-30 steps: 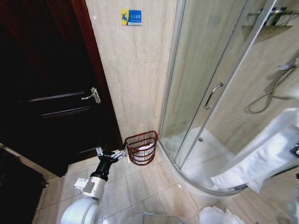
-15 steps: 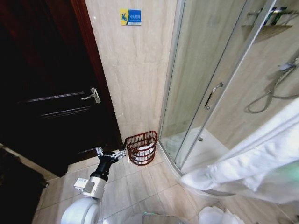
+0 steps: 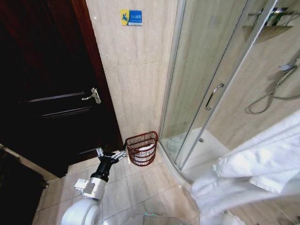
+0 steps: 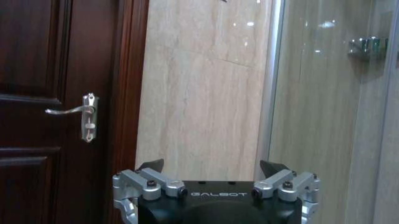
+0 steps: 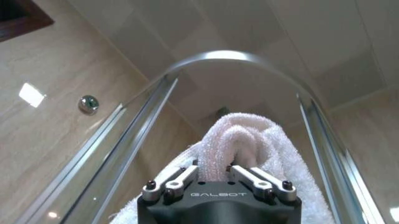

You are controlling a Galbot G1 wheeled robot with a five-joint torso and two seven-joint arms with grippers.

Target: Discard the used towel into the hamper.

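The hamper [image 3: 142, 148], a small red-brown wire basket with something white inside, stands on the floor against the beige wall between the door and the shower. My left gripper [image 3: 111, 156] hangs low just left of it, open and empty; the left wrist view has its fingertips [image 4: 153, 165] spread wide and aimed at the wall. A white towel [image 3: 253, 173] hangs bunched at the right of the head view, in front of the shower. My right gripper [image 5: 215, 169] is shut on a fold of the towel [image 5: 243, 130], held up high.
A dark wooden door [image 3: 47, 93] with a silver lever handle [image 3: 92, 96] fills the left. The curved glass shower enclosure [image 3: 211, 79] with its raised kerb [image 3: 176, 166] takes the right. Open tiled floor [image 3: 140, 187] lies in front of the hamper.
The towel has swung lower and further left across the right of the head view. The left arm and the hamper have not moved.
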